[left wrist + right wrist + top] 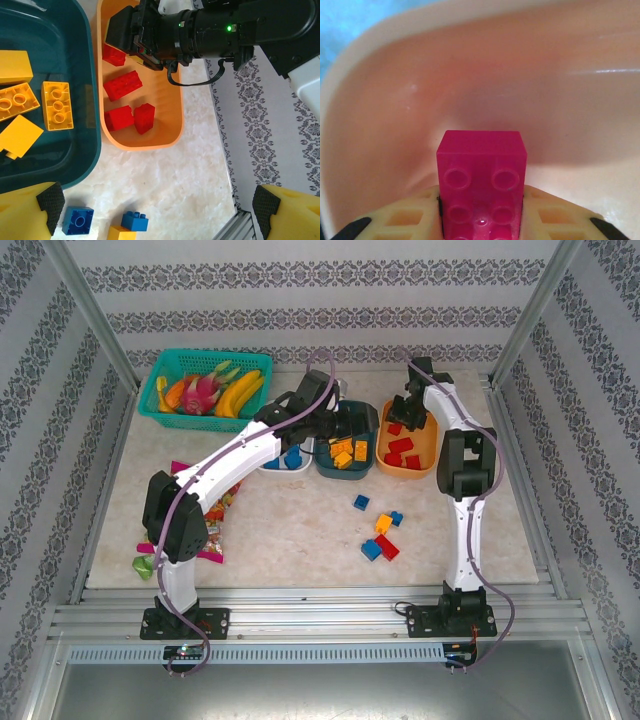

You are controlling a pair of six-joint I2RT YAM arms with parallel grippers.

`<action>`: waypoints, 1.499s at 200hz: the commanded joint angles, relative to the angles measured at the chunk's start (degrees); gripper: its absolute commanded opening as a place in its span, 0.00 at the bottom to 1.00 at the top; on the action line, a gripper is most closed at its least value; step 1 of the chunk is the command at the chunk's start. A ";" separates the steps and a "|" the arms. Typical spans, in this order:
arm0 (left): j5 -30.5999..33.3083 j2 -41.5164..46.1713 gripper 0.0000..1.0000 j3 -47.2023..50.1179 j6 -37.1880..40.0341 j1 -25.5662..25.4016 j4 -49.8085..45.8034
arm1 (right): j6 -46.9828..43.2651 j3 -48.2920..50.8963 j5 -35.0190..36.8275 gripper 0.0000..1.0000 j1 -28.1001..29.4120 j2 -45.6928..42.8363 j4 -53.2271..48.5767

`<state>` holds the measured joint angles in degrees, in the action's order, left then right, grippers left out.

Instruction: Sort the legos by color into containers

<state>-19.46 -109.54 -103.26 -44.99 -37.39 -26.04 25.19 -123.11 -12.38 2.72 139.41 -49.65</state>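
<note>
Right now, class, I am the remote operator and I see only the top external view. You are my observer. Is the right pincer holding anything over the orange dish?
Observer: Yes. The right wrist view shows a red brick clamped between the fingers of the right pincer, studs facing the camera.
Operator: Is it inside the dish?
Observer: The inner wall of the orange dish curves around behind the brick. I cannot tell whether the brick touches the floor.
Operator: And the left pincer?
Observer: In the left wrist view the left pincer stands wide open, with nothing between its pads.
</note>
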 commanded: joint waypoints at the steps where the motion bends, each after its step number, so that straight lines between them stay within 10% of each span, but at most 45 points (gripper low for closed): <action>1: -0.10 0.55 0.99 -1.94 1.88 0.71 -1.72 | -0.12 -2.90 -1.66 0.44 -0.26 0.95 -2.56; 91: 1.45 6.25 0.98 1.67 2.21 0.74 -5.11 | 0.76 -1.00 1.34 0.55 0.59 -15.35 -2.97; 173: 5.67 12.97 0.90 15.25 4.31 -2.06 -12.15 | 6.12 36.31 3.96 0.56 8.51 -56.88 1.52; 237: 11.96 -1.08 0.83 6.96 7.82 -10.06 -19.03 | 18.10 63.56 -7.51 0.70 10.87 -88.31 -11.78; 300: 17.22 -16.28 0.73 -7.17 10.09 -12.97 -26.19 | 23.68 68.49 -10.44 0.97 10.96 -96.60 -15.86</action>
<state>-6.13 -122.80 -105.51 -37.30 -49.89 -46.50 45.84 -54.72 -21.06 13.02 43.66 -63.94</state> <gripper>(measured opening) 0.743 0.973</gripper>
